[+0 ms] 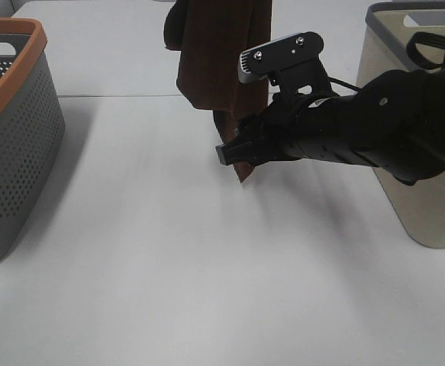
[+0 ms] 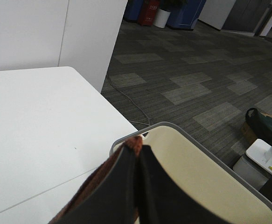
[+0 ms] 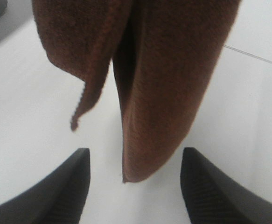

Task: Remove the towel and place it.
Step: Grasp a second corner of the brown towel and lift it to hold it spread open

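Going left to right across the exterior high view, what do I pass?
Grey perforated basket with the orange rim → hanging reddish-brown towel → right gripper, open around the towel's lower tip → beige basket.

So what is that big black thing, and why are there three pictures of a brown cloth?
It's a robot with two arms. One picture looks down from high up; the other two come from cameras on its wrists. The left gripper is shut on the top of a reddish-brown towel, so it dangles above the white table. The black arm is the right one; its gripper is open, one finger each side of the towel's bottom tip. A grey basket with an orange rim and a beige basket stand on the table.
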You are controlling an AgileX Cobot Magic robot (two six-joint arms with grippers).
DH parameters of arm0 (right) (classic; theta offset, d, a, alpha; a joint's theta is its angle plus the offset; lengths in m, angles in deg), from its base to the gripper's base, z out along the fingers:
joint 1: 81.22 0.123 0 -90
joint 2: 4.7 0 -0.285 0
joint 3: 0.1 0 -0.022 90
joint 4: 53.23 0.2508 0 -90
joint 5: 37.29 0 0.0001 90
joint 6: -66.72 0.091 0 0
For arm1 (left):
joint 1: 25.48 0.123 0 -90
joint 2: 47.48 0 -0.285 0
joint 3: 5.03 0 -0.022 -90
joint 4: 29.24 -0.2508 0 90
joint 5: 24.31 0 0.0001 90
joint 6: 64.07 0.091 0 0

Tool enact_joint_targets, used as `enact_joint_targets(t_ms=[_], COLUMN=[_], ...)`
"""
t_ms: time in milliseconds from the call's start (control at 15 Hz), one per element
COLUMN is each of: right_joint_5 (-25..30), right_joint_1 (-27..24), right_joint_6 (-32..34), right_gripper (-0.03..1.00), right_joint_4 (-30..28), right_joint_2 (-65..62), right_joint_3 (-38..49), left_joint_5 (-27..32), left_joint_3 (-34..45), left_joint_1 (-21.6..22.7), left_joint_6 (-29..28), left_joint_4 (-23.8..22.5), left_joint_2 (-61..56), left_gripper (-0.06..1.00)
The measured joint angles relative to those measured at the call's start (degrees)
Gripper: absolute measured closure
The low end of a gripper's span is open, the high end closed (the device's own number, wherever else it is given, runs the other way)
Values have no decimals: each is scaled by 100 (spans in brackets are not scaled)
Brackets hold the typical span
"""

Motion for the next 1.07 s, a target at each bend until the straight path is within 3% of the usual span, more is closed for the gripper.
enact_joint_targets(t_ms=[133, 333, 667, 867, 933, 1067], right_joint_5=[97, 115, -647, -653, -642, -510], right_joint_1=[0, 0, 0, 0, 0, 0], right_joint_6=[390, 590, 613, 768, 854, 877], right_gripper=[41, 41, 41, 41, 43, 57], right_joint_4=[-458, -590, -659, -951, -1106, -1272], right_joint_2=[0, 0, 0, 0, 0, 11], right_joint_3=[-57, -57, -80, -309, -390, -493], left_joint_5=[0, 0, 0, 0, 0, 0], left_joint_3=[0, 0, 0, 0, 0, 0], left_joint_1=[0, 0, 0, 0, 0, 0], left_joint_6=[0, 0, 0, 0, 0, 0], left_joint_4=[0, 0, 0, 0, 0, 0], left_joint_2=[0, 0, 0, 0, 0, 0], left_gripper=[94, 94, 94, 94, 94, 94])
